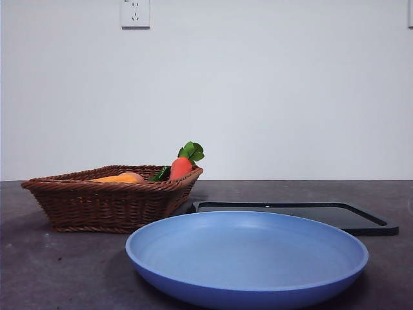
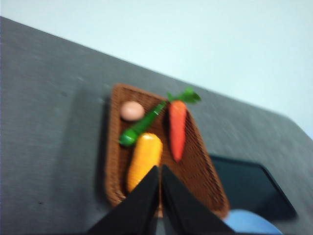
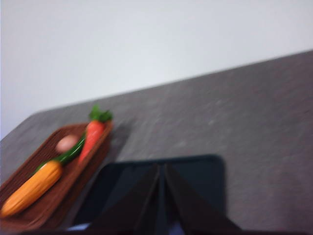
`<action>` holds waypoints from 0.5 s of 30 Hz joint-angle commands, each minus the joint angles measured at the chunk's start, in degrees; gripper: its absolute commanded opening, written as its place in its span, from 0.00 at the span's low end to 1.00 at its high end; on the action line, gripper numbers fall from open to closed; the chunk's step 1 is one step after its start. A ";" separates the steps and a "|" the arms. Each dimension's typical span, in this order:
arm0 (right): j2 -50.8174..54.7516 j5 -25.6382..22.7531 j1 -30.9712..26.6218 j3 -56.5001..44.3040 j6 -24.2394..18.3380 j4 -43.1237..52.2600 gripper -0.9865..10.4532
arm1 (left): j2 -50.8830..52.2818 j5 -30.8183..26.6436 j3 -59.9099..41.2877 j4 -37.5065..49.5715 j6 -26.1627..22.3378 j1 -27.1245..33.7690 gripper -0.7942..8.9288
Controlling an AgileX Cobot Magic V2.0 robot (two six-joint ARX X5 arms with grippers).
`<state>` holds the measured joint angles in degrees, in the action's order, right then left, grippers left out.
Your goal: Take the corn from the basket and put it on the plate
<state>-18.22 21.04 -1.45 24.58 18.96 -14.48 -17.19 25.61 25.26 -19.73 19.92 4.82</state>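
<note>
Both claws are pressed together; open the left claw [image 2: 160, 169] wide, descend across the corn [image 2: 143, 159] in the basket [image 2: 198, 169], avoiding the carrot [image 2: 177, 128].

I saw a dark grey, faintly speckled worktop [image 1: 39, 271] running back to a plain white wall [image 1: 271, 90], which carried a white socket plate [image 1: 135, 13].

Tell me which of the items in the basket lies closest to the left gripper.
The corn: the long orange-yellow cob, its end just beside the left gripper tips. The carrot, green vegetable and small pinkish round item lie farther off.
</note>
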 commanded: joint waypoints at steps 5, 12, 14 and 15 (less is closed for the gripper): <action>-14.14 8.07 3.48 14.05 -10.99 -14.01 0.09 | -11.72 5.38 9.57 -9.25 -10.84 -0.39 0.09; -23.74 8.02 9.99 21.18 -18.64 -25.09 0.09 | -19.96 6.95 15.65 -16.26 -15.21 -4.70 0.09; -25.73 7.39 11.93 21.68 -19.80 -26.91 0.09 | -21.53 6.95 16.41 -16.81 -15.82 -6.36 0.09; -26.67 7.04 12.85 21.68 -19.89 -27.41 0.09 | -21.97 6.95 16.46 -16.79 -15.96 -7.08 0.09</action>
<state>-44.56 28.27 11.14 45.28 0.73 -42.19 -38.92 32.16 40.77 -36.73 5.32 -2.24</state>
